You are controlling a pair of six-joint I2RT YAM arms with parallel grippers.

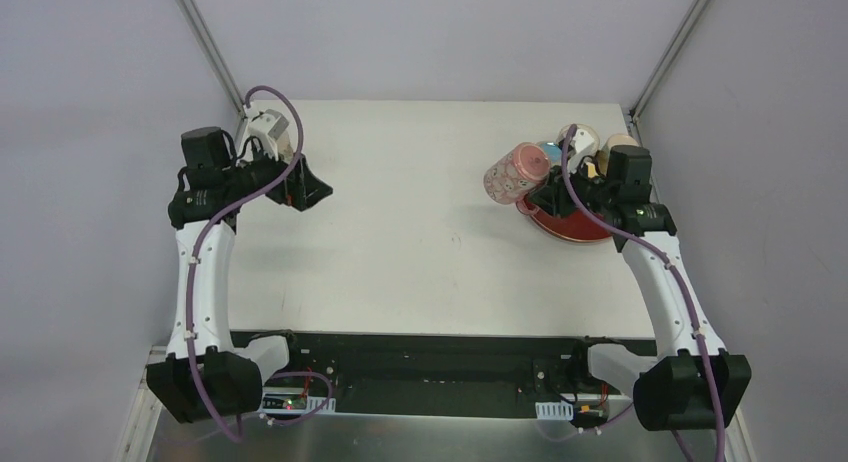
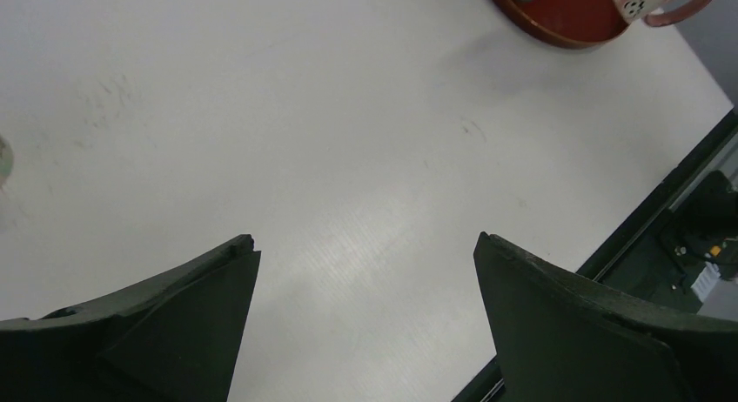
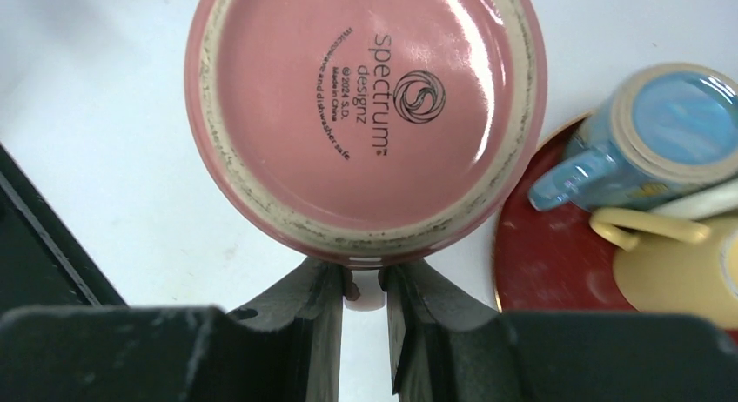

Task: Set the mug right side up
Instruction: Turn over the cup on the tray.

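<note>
- Top external view: the white worktop fills most of the scene, with both arms reaching out over it from the near edge.
- Left arm stands over the far left of the worktop. The left claw is spread wide, with nothing between its two dark fingers and only bare worktop beneath it.
- Right arm reaches to the far right side, and the right claw is pinched down to a narrow gap.
- Red plate lies on the worktop at the far right, partly under the right arm's wrist.
- Pink mug is gripped by the right claw at the left edge of the red plate. It is tipped on its side, with its base turned towards the right wrist camera and its mouth pointing away. From where I stand I cannot tell whether it touches the plate or the worktop.
- Blue mug sits on the red plate, just beside the pink mug.
- Yellow mug is on the same plate, right against the blue mug.
- Handle of the pink mug is the part caught between the right claw's fingers.
</note>
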